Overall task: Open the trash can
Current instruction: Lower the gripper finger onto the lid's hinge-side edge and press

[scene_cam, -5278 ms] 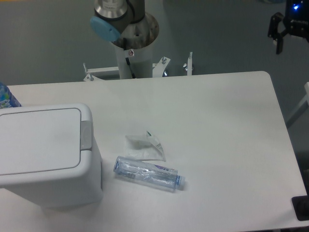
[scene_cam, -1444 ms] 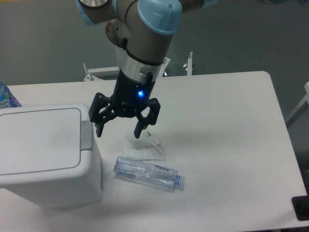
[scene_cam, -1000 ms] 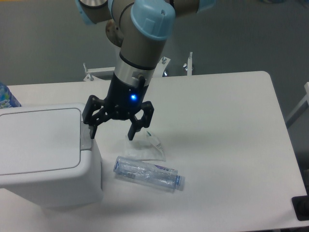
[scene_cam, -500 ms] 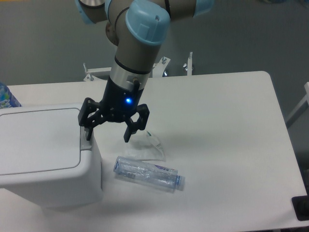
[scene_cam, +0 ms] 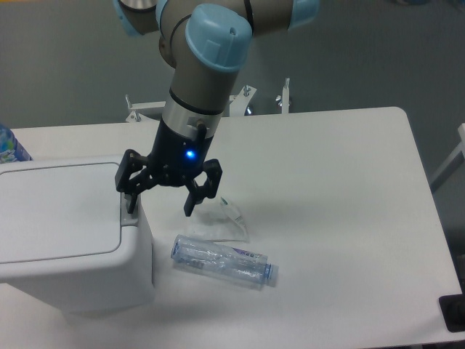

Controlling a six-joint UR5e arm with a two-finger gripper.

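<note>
Now end effector [scene_cam: 161, 206] at trash can [scene_cam: 65, 233] edge

I have a single fixed view to work from, mounted high at the near side of the table [scene_cam: 341, 167] and tilted steeply down, so the white tabletop fills most of the frame. It faces the far edge, where the arm's base column [scene_cam: 197, 93] stands before a grey floor. The camera sits fairly close: the near left corner of the trash can [scene_cam: 65, 240] is cropped by the frame, and so is the table's near right. The arm reaches toward me from the far side, its gripper [scene_cam: 163, 197] hanging at left of centre. With only this one view, nothing overlaps with another.
</note>
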